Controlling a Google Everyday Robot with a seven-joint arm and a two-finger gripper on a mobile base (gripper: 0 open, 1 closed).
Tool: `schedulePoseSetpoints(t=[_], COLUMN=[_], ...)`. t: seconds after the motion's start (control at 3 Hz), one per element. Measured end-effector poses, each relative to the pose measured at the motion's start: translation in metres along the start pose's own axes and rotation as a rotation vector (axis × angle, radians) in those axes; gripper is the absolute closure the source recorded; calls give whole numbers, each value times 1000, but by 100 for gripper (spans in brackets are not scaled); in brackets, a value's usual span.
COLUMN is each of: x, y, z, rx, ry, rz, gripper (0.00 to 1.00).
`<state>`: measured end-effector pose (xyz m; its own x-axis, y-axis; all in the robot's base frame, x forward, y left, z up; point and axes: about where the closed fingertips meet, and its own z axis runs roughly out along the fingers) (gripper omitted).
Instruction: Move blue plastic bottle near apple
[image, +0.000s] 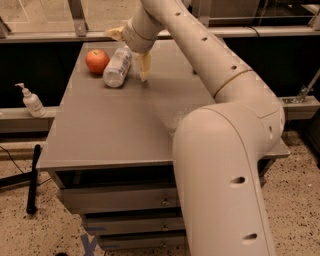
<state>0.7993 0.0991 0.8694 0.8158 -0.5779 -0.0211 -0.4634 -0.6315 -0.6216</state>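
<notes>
At the far left corner of the table (115, 135), the blue plastic bottle (116, 70) lies on its side just beside the apple (97, 61); whether the two touch cannot be told. The end effector (127, 54) hangs over the bottle's far end, its fingers (144, 65) spread wide. One reaches down close to the table on the bottle's right, and the other points left above the apple. Nothing appears to be pinched. The placement looks complete, so the step in hand is judged to be the withdrawal. It is best done by rising straight up with the fingers held apart, clearing the bottle's top before any sideways travel. A round bottle lying flat rolls easily, and a brush from the lower finger could send it into the apple.
</notes>
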Motion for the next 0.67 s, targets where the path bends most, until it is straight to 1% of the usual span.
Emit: schedulePoseSetpoints(t=[0.33, 0.67], x=[-4, -22], y=[15, 28], z=[-29, -87], rx=[30, 124], ry=[-18, -49], rz=[63, 173], gripper=[0, 0])
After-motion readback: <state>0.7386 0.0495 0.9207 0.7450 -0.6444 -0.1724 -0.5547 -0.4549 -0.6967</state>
